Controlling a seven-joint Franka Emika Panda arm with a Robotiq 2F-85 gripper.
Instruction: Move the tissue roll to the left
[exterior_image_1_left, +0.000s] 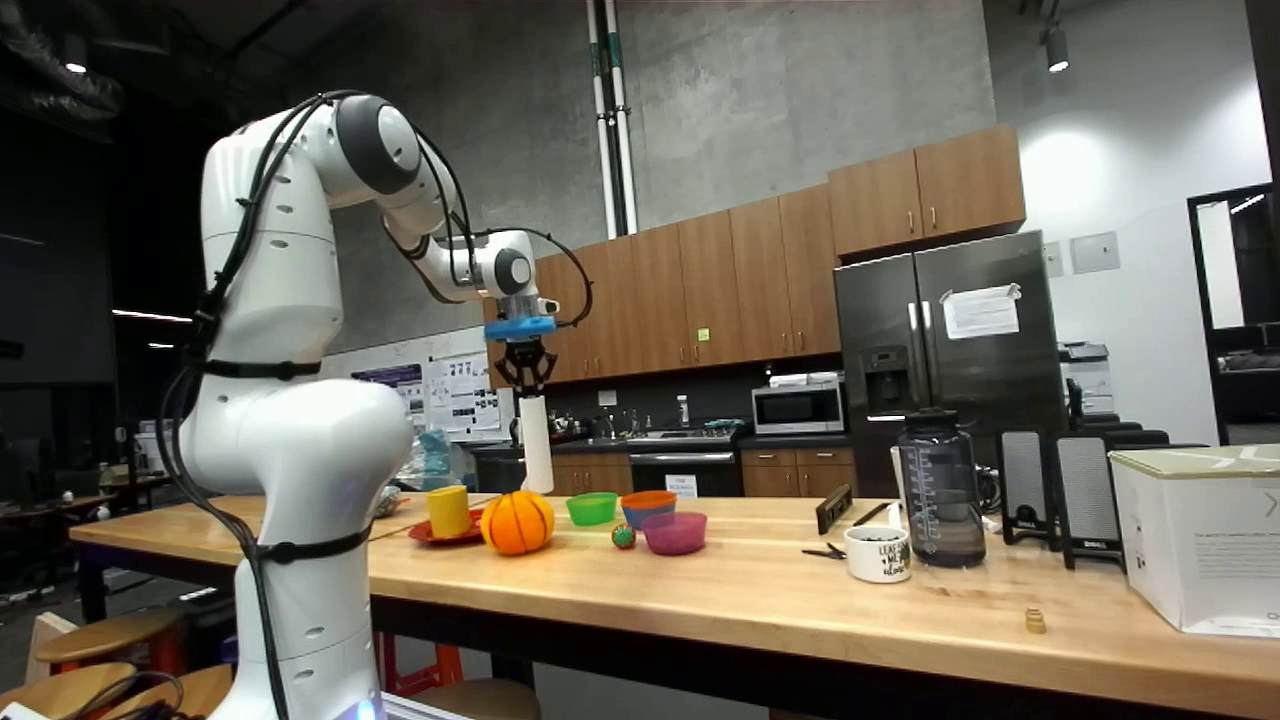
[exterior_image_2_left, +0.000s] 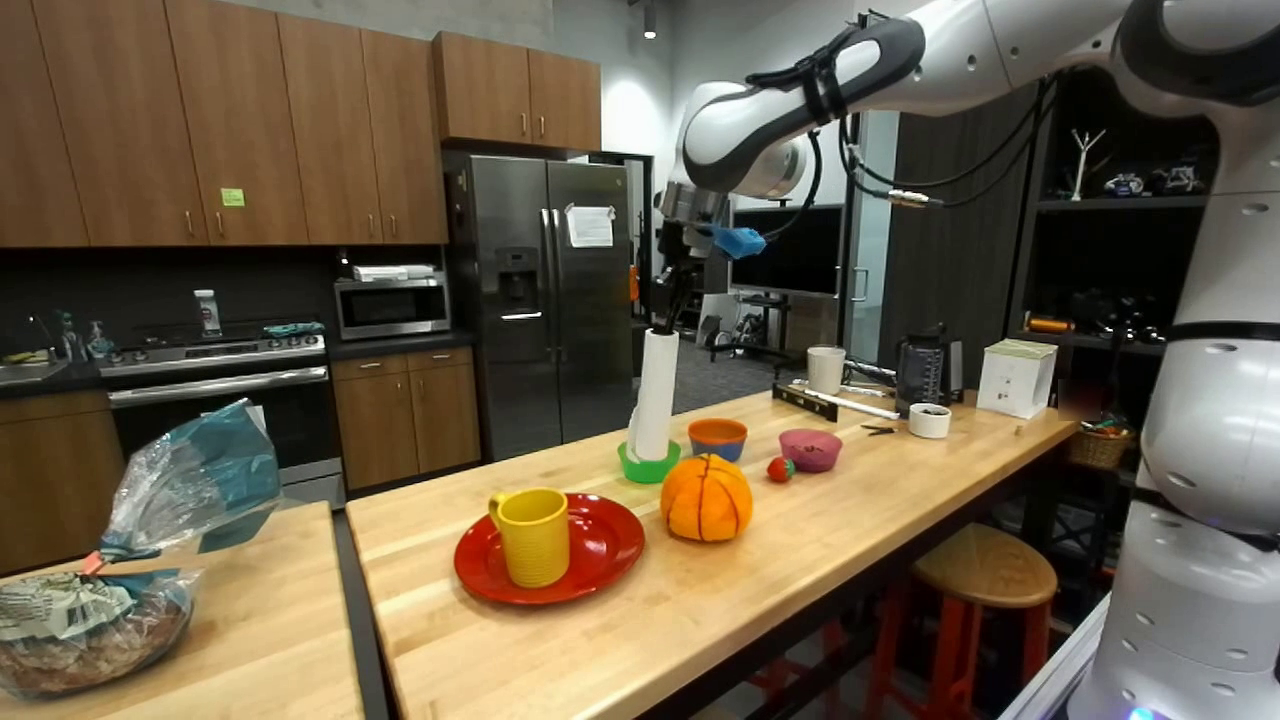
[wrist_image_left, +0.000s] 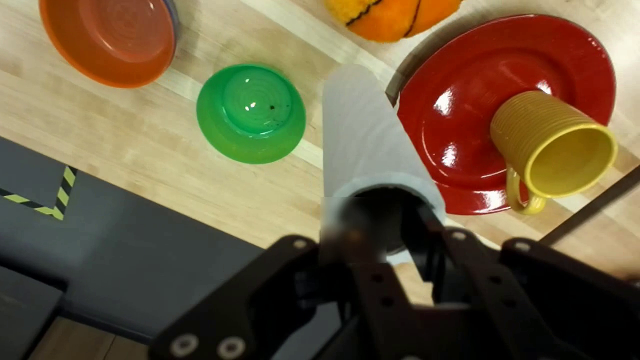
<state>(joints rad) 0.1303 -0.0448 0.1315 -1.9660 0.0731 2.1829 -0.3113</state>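
Note:
The tissue roll is a long thin white tube, seen in both exterior views (exterior_image_1_left: 536, 445) (exterior_image_2_left: 656, 400) and in the wrist view (wrist_image_left: 370, 130). It hangs nearly upright with a slight tilt, its lower end above the wooden table (exterior_image_2_left: 800, 545). In the wrist view its lower end lies over the table between the green bowl and the red plate. My gripper (exterior_image_1_left: 528, 388) is at the roll's upper end and holds it. In the wrist view the gripper (wrist_image_left: 385, 225) has one fingertip inside the roll's open mouth. The other fingertip is blurred there.
A red plate (exterior_image_2_left: 612, 545) carries a yellow mug (exterior_image_2_left: 535, 545). An orange plush ball (exterior_image_2_left: 706, 498) sits beside the plate. A green bowl (wrist_image_left: 250, 152), an orange bowl (exterior_image_2_left: 718, 440), a pink bowl (exterior_image_2_left: 812, 452) and a small strawberry (exterior_image_2_left: 781, 470) stand close by.

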